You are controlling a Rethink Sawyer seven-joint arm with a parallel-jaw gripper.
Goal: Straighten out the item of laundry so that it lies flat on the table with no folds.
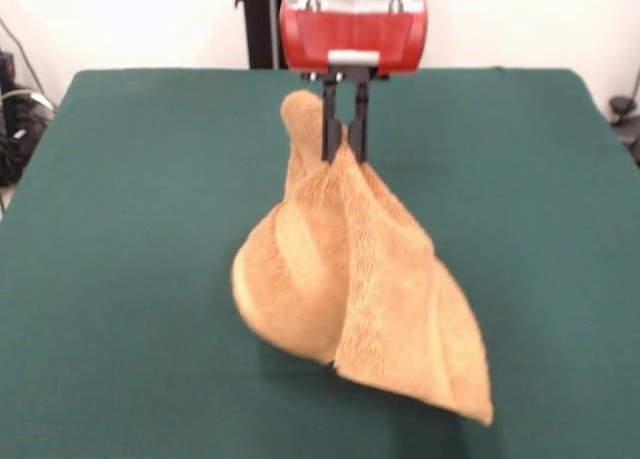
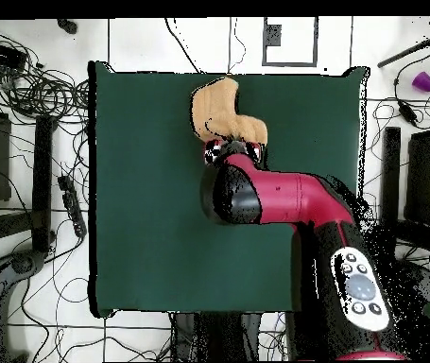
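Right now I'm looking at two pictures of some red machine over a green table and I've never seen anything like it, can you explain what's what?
The red and black machine is a robot arm mounted at one side of a large table with a dark green felt-like top. One picture is taken from across the table, facing the robot, so the arm comes down from the top. The other looks straight down from above, with the robot's base at the bottom. At the arm's end is its gripper, two thin black jaws closed on a small orange-yellow terry towel. The towel hangs bunched and folded from the jaws, lifted above the table rather than lying flat. Around the table, the overhead view shows cables on the floor.
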